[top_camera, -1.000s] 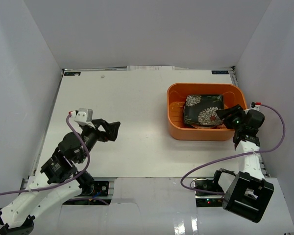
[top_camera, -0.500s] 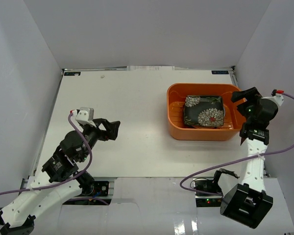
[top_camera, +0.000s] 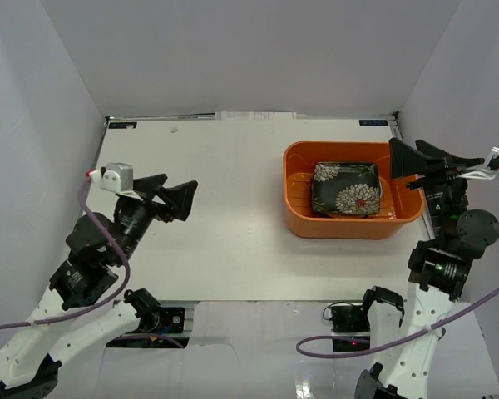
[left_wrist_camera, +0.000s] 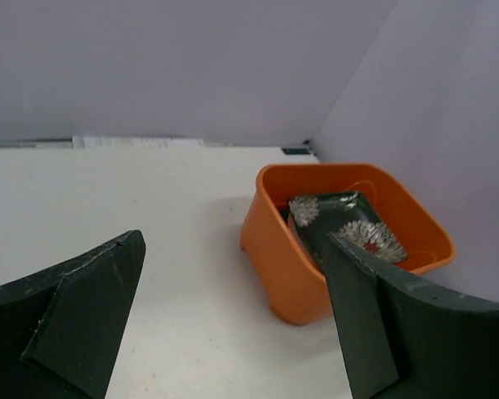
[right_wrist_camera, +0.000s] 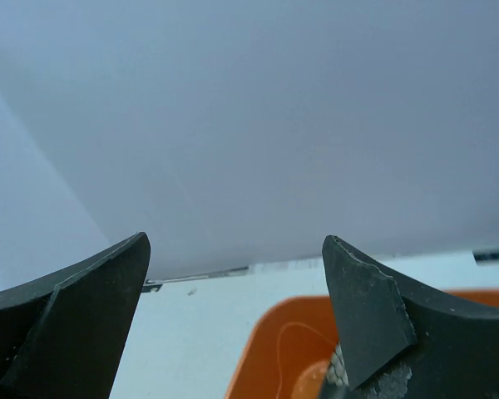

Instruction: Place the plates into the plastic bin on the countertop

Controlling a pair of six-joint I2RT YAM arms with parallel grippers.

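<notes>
The orange plastic bin stands on the white countertop at the right. A black floral rounded-square plate lies inside it. The bin and plate also show in the left wrist view, and the bin's corner in the right wrist view. My left gripper is open and empty, raised over the left of the countertop. My right gripper is open and empty, high beside the bin's right end. No other plates are in view.
Pale grey walls enclose the countertop on three sides. Purple cables loop from both arms near the front edge.
My right arm has risen and swung back from the bin, leaving the floral plate inside. My left gripper has lifted slightly and turned toward the bin.
</notes>
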